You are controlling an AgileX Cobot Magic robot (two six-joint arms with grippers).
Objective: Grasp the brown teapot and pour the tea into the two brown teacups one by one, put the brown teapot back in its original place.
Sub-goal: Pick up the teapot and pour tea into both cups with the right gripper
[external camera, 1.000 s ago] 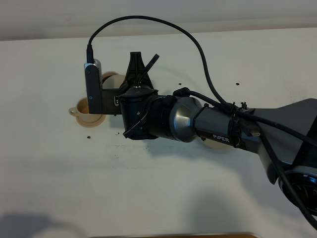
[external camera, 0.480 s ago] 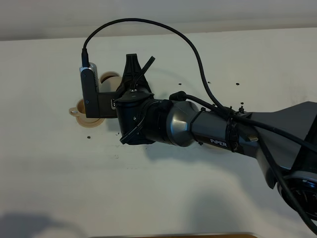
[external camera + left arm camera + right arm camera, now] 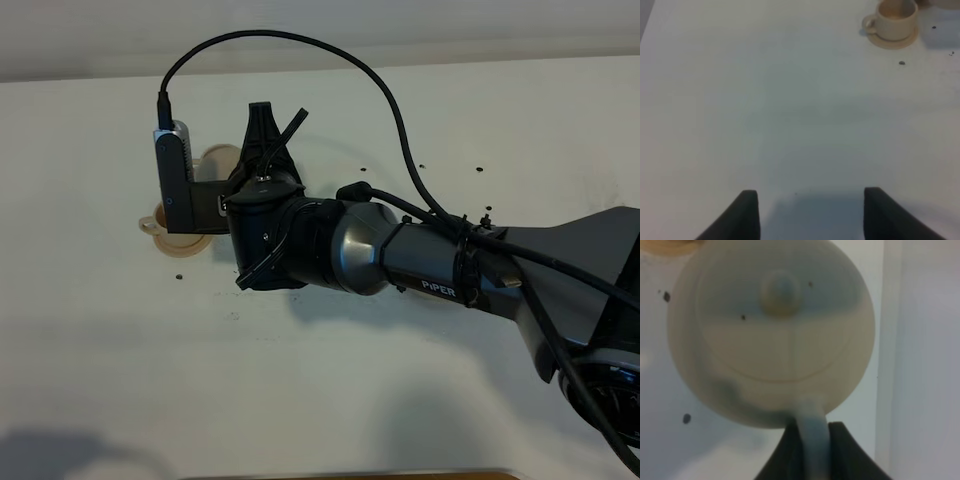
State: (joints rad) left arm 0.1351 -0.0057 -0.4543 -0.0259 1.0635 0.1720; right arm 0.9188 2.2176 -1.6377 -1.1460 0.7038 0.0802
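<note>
While gripping the brown teapot (image 3: 771, 335), the right pincer (image 3: 812, 432) has edged leftward.

In the right wrist view the brown teapot (image 3: 771, 335) fills the frame, close and blurred. Its handle runs off the picture's edge between the dark fingers of the right gripper (image 3: 812, 432), which are themselves cut off. From the high camera you see the right arm (image 3: 400, 255) and its wrist camera (image 3: 175, 185) hiding most of one teacup (image 3: 155, 218). A tan curved edge (image 3: 222, 156) beside them is too covered to name. The left gripper (image 3: 810, 192) shows only two cropped fingertips.
</note>
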